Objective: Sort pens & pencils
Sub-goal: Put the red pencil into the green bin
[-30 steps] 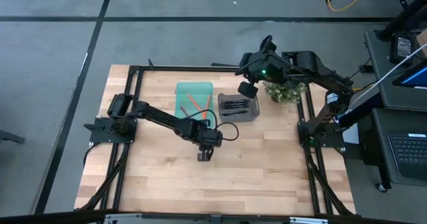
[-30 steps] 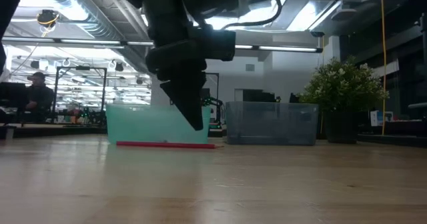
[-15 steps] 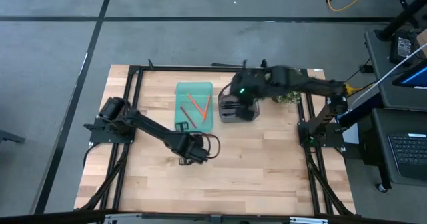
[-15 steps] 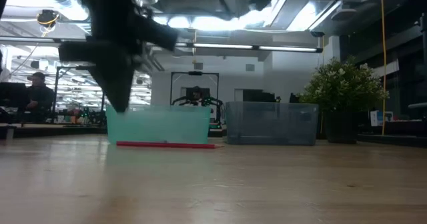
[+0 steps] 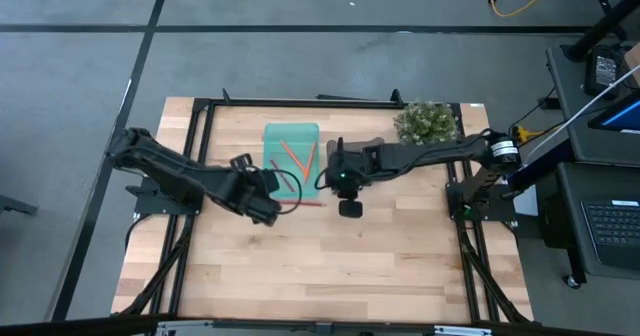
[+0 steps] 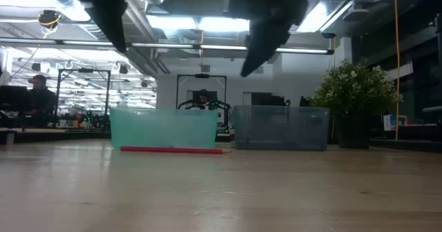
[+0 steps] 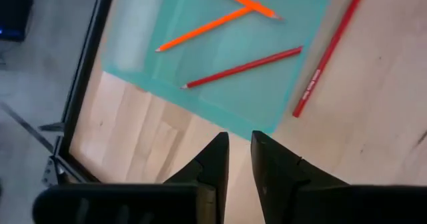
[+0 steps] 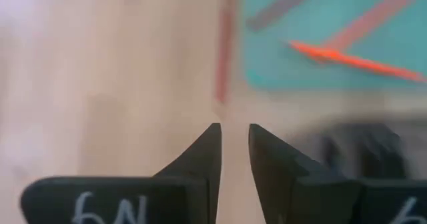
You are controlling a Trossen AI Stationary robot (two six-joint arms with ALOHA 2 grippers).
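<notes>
From above, the left gripper [image 5: 262,208] is hanging over the bare wooden table [image 5: 400,256], near the front corner of the shallow teal plastic tray [image 5: 291,156]; from up here its fingers are too small to read. The right gripper [image 5: 350,208] is hovering in front of the grey plastic bin [image 5: 372,142], most of which the right arm is covering. A dark-red pencil [image 5: 300,202] is lying on the wood between the two grippers, and orange pencils [image 5: 293,154] are lying inside the tray.

At table height, both grippers are hanging high above the boards, and the red pencil [image 6: 171,149] is resting flat in front of the teal tray [image 6: 164,128], with the grey bin [image 6: 282,127] beside it.

In the left wrist view, the dark fingers [image 7: 215,159] are standing a narrow slit apart, gripping nothing, over the tray's corner. Two orange pencils [image 7: 207,25] and one red pencil [image 7: 243,67] are lying in the tray; another red one [image 7: 329,49] is lying just outside it.

In the right wrist view, the fingers [image 8: 203,155] are also showing only a narrow gap, empty, above a blurred red pencil [image 8: 224,51] beside the tray.
</notes>
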